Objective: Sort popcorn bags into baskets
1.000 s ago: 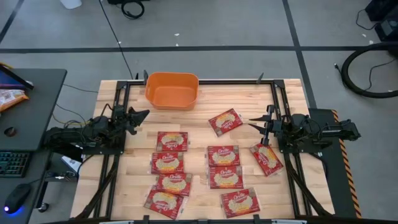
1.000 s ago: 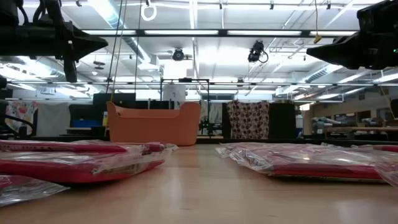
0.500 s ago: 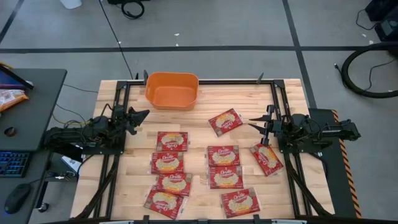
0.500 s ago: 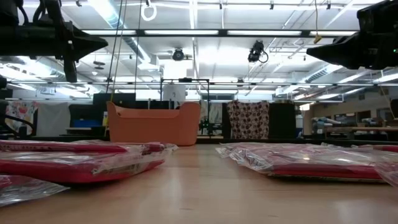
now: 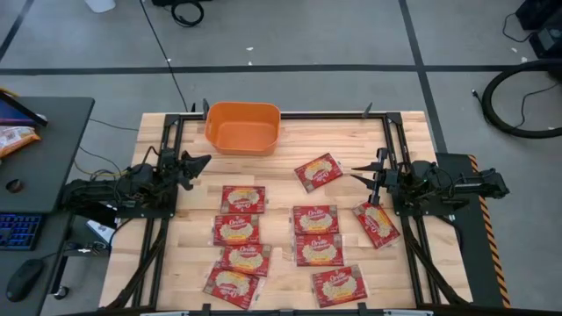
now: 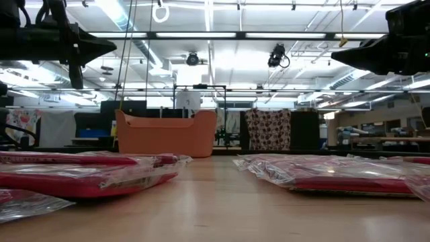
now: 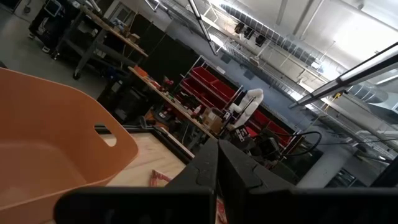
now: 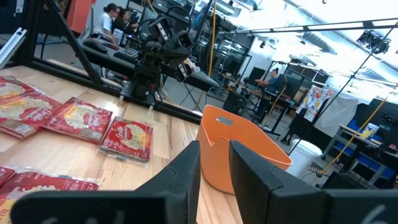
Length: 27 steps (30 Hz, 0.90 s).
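Observation:
Several red popcorn bags lie flat on the wooden table: a left column (image 5: 242,199), (image 5: 236,229), (image 5: 245,259), a middle column (image 5: 315,219), (image 5: 319,250), one bag (image 5: 318,172) farther back and one (image 5: 377,224) at the right. The orange tub (image 5: 242,128) stands at the far edge, empty; it also shows in the left wrist view (image 7: 56,155) and the right wrist view (image 8: 242,155). My left gripper (image 5: 202,161) hovers shut at the left, near the tub. My right gripper (image 5: 356,173) hovers slightly open at the right, beside the farthest bag. Both are high above the table in the low view, the left gripper (image 6: 107,47) and the right gripper (image 6: 339,59).
Black frame rails (image 5: 167,149), (image 5: 395,140) run along both table sides. A dark desk (image 5: 35,167) at the left holds a keyboard, a mouse and an orange snack bag (image 5: 13,138). People sit in the room beyond (image 8: 115,15).

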{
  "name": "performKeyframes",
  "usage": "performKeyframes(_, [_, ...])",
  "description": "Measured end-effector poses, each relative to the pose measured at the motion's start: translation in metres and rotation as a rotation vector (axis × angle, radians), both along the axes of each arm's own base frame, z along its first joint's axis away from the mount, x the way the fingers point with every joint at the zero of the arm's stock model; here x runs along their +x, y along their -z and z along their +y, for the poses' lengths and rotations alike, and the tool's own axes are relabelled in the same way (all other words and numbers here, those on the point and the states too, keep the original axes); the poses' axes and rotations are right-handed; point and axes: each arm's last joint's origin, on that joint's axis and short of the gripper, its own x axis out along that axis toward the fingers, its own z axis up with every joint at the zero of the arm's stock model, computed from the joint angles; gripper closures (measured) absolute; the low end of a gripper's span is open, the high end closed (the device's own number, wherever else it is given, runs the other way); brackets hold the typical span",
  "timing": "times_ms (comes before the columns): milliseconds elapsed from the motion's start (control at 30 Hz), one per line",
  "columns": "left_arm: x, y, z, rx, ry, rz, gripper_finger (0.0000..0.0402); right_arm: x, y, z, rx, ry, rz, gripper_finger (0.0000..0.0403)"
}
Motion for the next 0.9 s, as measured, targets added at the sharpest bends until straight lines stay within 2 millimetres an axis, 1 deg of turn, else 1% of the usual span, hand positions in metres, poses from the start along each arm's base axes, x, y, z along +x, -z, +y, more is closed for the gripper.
performKeyframes(133, [0.000,0.000,0.000,0.000,0.000,-0.003,0.0390,0.000,0.000,0.000,0.000,0.000,-0.001,0.0313])
performKeyframes(233, [0.000,-0.001,0.000,-0.035,0.009,-0.028,0.0390,0.000,0.000,0.000,0.000,0.000,0.000,0.0313])
performKeyframes(367, [-0.001,-0.004,0.000,-0.237,0.065,-0.164,0.0390,0.000,0.000,0.000,0.000,0.000,0.000,0.0313])
performKeyframes(433, [-0.001,-0.003,0.000,-0.288,0.076,-0.187,0.0390,0.000,0.000,0.000,0.000,0.000,0.000,0.0313])
performKeyframes(567, [-0.001,-0.004,0.000,-0.303,0.068,-0.207,0.0390,0.000,0.000,0.000,0.000,0.000,0.000,0.0313])
performKeyframes(767, [-0.006,-0.013,0.002,-0.310,0.020,-0.324,0.0390,0.000,0.000,0.000,-0.003,0.001,-0.003,0.0313])
performKeyframes(900, [-0.009,-0.018,0.003,-0.337,-0.011,-0.403,0.0390,-0.001,-0.006,0.000,-0.055,0.008,-0.058,0.0313])
